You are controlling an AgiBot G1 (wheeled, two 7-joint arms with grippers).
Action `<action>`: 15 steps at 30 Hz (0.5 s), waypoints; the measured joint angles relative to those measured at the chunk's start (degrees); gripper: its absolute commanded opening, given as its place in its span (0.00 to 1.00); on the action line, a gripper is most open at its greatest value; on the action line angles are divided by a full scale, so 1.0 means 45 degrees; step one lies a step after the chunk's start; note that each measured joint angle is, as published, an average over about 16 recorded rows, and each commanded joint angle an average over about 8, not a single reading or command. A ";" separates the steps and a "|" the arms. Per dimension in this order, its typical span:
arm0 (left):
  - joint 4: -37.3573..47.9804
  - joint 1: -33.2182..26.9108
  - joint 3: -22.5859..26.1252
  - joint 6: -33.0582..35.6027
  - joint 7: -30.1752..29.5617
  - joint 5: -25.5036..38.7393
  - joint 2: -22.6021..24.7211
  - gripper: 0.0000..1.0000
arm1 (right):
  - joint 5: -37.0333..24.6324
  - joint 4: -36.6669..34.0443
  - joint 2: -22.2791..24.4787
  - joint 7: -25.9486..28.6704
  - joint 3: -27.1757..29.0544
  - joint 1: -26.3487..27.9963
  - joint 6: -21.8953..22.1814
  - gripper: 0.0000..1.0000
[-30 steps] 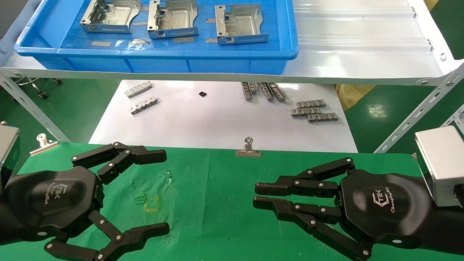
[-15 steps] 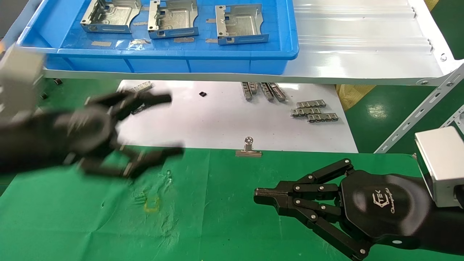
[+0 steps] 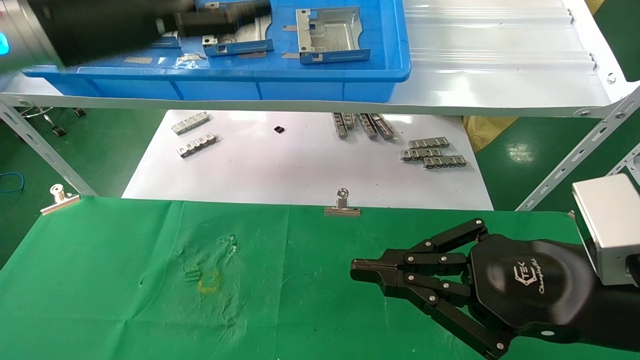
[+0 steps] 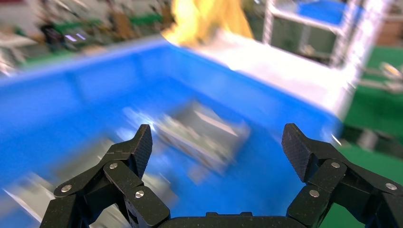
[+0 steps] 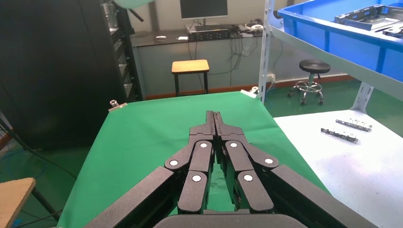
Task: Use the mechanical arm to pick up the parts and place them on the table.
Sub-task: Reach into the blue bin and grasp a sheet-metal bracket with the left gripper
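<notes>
Only "TEK" reads, on the right gripper (image 3: 361, 265) (jaws together).

Silvery stamped sheet-metal parts (image 3: 332, 32) gleam in a smooth blue plastic tray (image 3: 240, 75) above wrinkled matt green cloth on the table (image 3: 125, 280), beside the right gripper's (image 3: 357, 270) glossy black palm.

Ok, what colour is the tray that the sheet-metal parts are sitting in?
Bright blue: the shallow plastic tray on the white shelf, holding silvery stamped brackets. Head view shows it best.
</notes>
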 measured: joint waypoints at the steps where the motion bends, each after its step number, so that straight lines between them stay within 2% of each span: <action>1: 0.0370 -0.0209 -0.0008 -0.0001 0.0141 0.0018 0.0133 1.00 | 0.0001 0.0000 0.0000 0.0000 -0.0001 0.0000 0.0000 0.00; 9: 0.2522 -0.1294 0.0121 0.0030 0.0922 0.0296 0.0741 1.00 | 0.0006 0.0000 0.0003 -0.0004 -0.0008 0.0002 0.0004 0.00; 15: 0.3744 -0.1826 0.0353 -0.0551 0.1188 0.0709 0.0960 1.00 | 0.0010 0.0000 0.0006 -0.0007 -0.0014 0.0003 0.0006 0.00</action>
